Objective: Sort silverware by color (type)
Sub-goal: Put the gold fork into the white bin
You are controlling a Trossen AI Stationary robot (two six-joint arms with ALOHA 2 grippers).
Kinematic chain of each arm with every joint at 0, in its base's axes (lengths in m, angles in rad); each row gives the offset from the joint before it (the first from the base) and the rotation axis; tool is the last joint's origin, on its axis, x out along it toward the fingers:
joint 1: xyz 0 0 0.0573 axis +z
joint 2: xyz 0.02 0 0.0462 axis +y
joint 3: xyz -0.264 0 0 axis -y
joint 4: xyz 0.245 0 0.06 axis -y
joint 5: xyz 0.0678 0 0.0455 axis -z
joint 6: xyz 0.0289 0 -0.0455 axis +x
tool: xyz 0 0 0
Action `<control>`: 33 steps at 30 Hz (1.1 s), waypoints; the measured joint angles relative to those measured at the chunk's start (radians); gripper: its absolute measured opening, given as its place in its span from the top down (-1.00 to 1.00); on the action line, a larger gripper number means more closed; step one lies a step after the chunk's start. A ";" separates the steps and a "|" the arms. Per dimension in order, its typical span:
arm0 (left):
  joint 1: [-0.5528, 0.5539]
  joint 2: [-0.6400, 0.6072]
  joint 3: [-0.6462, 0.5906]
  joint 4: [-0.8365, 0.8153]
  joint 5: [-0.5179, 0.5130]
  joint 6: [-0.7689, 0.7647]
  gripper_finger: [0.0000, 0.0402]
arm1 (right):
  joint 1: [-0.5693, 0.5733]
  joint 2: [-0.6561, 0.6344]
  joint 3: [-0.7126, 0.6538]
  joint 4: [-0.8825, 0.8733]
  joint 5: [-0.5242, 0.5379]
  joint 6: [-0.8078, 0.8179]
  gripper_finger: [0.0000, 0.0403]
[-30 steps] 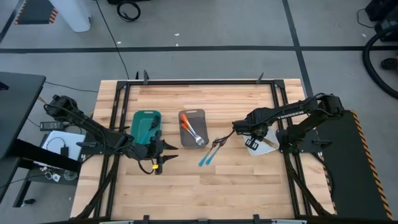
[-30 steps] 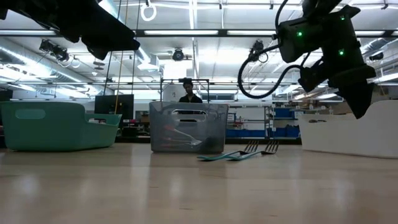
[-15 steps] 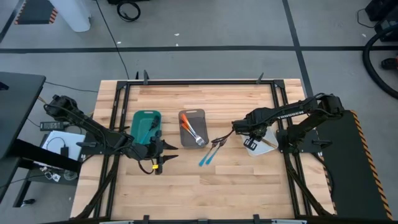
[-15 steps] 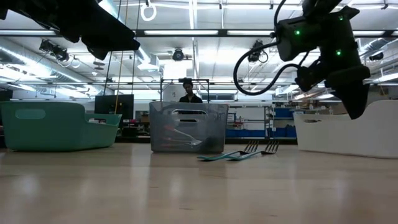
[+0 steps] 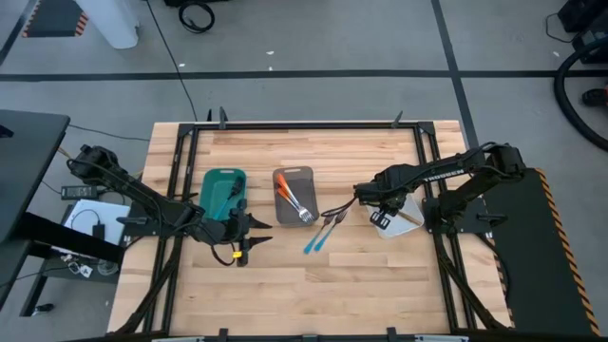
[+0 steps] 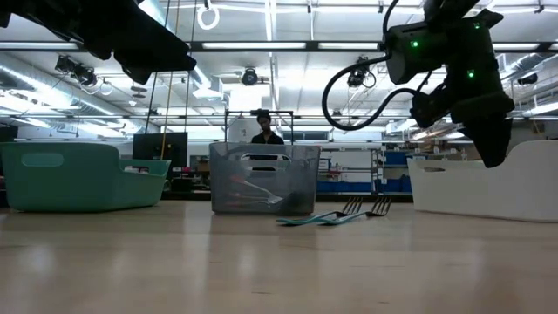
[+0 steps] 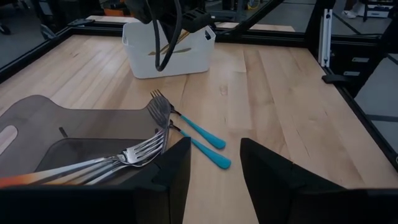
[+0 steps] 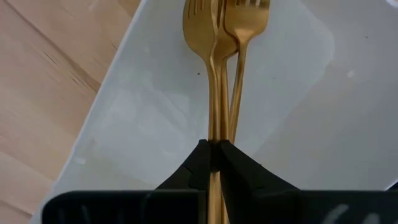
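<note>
My right gripper [image 5: 380, 218] hangs over the white tray [image 5: 399, 226] at the table's right, shut on a gold fork [image 8: 214, 74]. A second gold fork [image 8: 242, 56] shows right beside it inside the tray. Two blue-handled forks [image 5: 321, 233] lie flat on the table between the white tray and the grey tray [image 5: 294, 178]. The grey tray holds orange-handled forks [image 5: 290, 197]. My left gripper [image 5: 253, 233] waits open, over the middle of the table, by the teal tray [image 5: 223, 176], touching nothing. My right gripper pinches the gold fork's handle [image 8: 214, 134] between its two fingers, coming from above and pointing down [image 6: 493, 153]. The fork lies across the fingers, roughly level, inside the white tray. Whether the tines touch the tray floor I cannot tell.
The teal tray [image 6: 78, 179], grey tray [image 6: 261, 179] and white tray [image 6: 471, 187] stand in a row across the table's middle. The blue forks [image 7: 199, 134] lie just ahead of my left gripper [image 7: 214, 180]. Bare wood lies along the near side. A person stands in the room beyond.
My right gripper has shifted slightly toward the table's left while staying shut on the gold fork. In the low view the white tray's left edge has slid the same way with it. My left arm has kept still.
</note>
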 joint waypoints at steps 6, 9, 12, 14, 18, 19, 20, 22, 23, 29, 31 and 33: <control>0.000 0.000 0.000 0.000 0.000 -0.019 0.26 | 0.000 0.000 0.000 0.000 0.000 0.011 0.85; 0.000 0.000 0.000 0.000 0.000 -0.019 0.26 | 0.000 0.000 0.000 -0.001 0.000 0.011 0.85; 0.000 0.000 0.000 0.000 0.000 -0.019 0.26 | 0.000 0.000 0.000 -0.001 -0.001 0.011 0.84; 0.000 0.000 0.000 0.000 0.000 -0.019 0.26 | 0.000 0.000 0.000 -0.002 -0.001 0.012 0.81; 0.000 0.000 0.000 0.000 0.000 -0.020 0.26 | 0.000 0.000 0.000 -0.004 -0.001 0.014 0.73; 0.000 0.000 0.000 0.000 0.000 -0.021 0.26 | 0.000 0.000 0.000 -0.005 -0.001 0.016 0.71; 0.000 0.000 0.000 0.000 0.000 -0.020 0.26 | 0.000 0.000 0.000 -0.006 -0.001 0.018 0.69; 0.000 0.000 0.000 0.000 0.000 -0.021 0.26 | 0.000 0.000 0.000 -0.006 -0.001 0.019 0.65; 0.000 0.000 0.000 0.000 0.000 -0.021 0.26 | 0.000 0.000 0.000 -0.006 -0.001 0.019 0.64; 0.000 0.000 0.000 0.000 0.000 -0.025 0.26 | 0.000 0.000 0.000 -0.015 -0.014 0.019 0.56; 0.000 0.000 0.000 0.000 0.000 -0.026 0.26 | 0.000 0.000 0.000 -0.027 -0.026 0.019 0.52; 0.000 0.000 0.000 0.000 0.000 -0.026 0.26 | 0.000 0.000 0.000 -0.040 -0.027 0.019 0.48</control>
